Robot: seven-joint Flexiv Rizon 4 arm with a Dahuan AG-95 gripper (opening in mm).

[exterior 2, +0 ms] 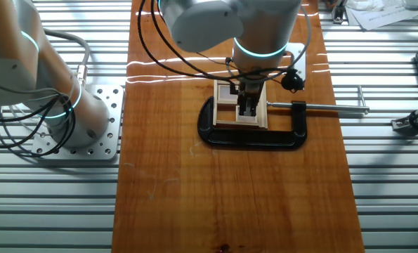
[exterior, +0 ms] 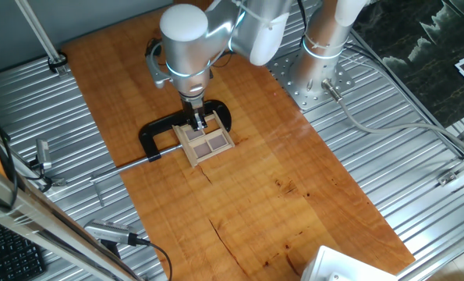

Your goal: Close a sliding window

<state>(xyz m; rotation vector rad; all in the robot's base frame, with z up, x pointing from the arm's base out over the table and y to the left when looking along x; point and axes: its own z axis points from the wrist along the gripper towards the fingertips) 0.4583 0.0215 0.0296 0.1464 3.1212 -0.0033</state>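
The sliding window (exterior: pixel 211 145) is a small light wooden frame with brownish panes, lying flat on the wooden board (exterior: pixel 278 195). A black C-shaped clamp (exterior: pixel 155 134) holds it in place. My gripper (exterior: pixel 198 122) points straight down onto the window's far end, fingers close together and touching the frame or sash. In the other fixed view the gripper (exterior 2: pixel 247 109) stands over the middle of the window (exterior 2: pixel 225 112), inside the clamp (exterior 2: pixel 254 138). The fingers hide the part of the window beneath them.
The clamp's screw rod (exterior 2: pixel 331 107) sticks out over the ribbed metal table (exterior: pixel 419 179). The arm's base plate (exterior 2: pixel 82 137) is bolted beside the board. A white object (exterior: pixel 348 267), a handheld tool (exterior: pixel 111 232) and a keyboard (exterior: pixel 5 251) lie at the near edges.
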